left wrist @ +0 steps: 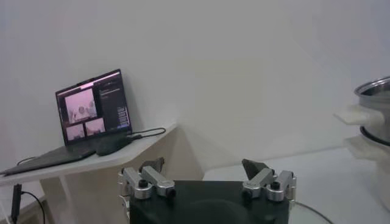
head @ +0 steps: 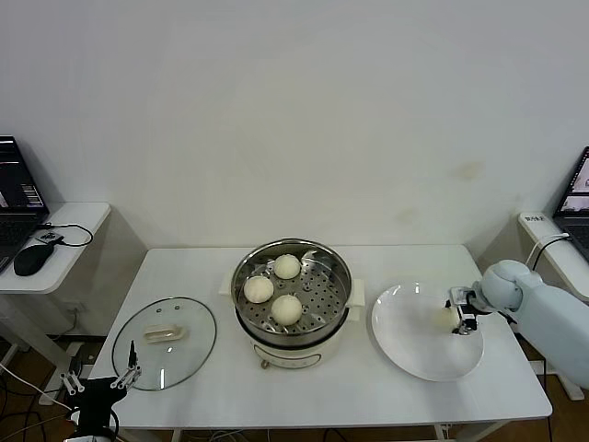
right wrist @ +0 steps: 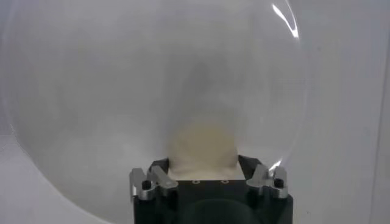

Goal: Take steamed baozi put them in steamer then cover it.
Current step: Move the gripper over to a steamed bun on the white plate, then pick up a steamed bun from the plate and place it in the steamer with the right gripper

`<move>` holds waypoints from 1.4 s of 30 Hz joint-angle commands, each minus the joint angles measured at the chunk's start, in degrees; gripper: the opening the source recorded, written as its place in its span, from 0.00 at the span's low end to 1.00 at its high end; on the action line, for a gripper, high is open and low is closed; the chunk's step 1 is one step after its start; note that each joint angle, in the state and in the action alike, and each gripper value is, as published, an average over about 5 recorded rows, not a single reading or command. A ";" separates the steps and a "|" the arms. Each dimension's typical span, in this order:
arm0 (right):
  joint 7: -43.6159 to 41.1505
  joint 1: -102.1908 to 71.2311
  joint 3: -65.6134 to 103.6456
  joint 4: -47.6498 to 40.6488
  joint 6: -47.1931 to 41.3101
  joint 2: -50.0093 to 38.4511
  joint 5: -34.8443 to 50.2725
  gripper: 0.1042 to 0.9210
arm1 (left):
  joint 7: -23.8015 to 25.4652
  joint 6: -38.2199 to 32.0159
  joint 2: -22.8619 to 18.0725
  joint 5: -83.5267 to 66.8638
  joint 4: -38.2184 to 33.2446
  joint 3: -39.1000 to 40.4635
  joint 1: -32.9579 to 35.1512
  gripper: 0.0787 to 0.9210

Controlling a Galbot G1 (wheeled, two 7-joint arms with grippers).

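Note:
The steamer (head: 241,276) stands mid-table on its cream base, uncovered, with three baozi (head: 287,266), (head: 259,289), (head: 286,309) on its perforated tray. The fourth baozi (head: 445,318) lies on the white plate (head: 414,350) to the right. My right gripper (head: 457,318) is low over the plate, its jaws still closing around that baozi (right wrist: 203,149). The glass cover (head: 184,354) lies flat on the table left of the steamer. My left gripper (head: 124,376) hangs open and empty at the table's front left corner; its jaws (left wrist: 204,167) stand wide apart.
A side table at the left holds a laptop (head: 18,189) and a mouse (head: 32,260). Another laptop (head: 575,198) stands at the right behind my right arm. The steamer's edge (left wrist: 375,97) shows in the left wrist view.

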 commanded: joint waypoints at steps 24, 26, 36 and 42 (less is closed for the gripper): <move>-2.52 48.95 -34.23 25.74 -10.75 -7.16 30.69 0.61 | -0.11 -0.21 0.53 -0.31 -0.93 0.54 -0.48 0.88; -1.56 52.48 -37.11 26.46 -12.15 -4.61 33.85 0.61 | -0.13 -0.23 0.53 -0.30 -1.05 0.64 -0.59 0.88; 5.99 55.73 -42.86 25.11 -22.32 12.49 49.15 0.62 | -0.42 -1.07 0.21 0.82 -1.24 0.72 -1.27 0.88; 8.83 49.25 -41.12 19.66 -26.87 19.32 51.01 0.63 | -0.60 -1.48 -0.21 1.20 -1.33 0.59 -1.19 0.88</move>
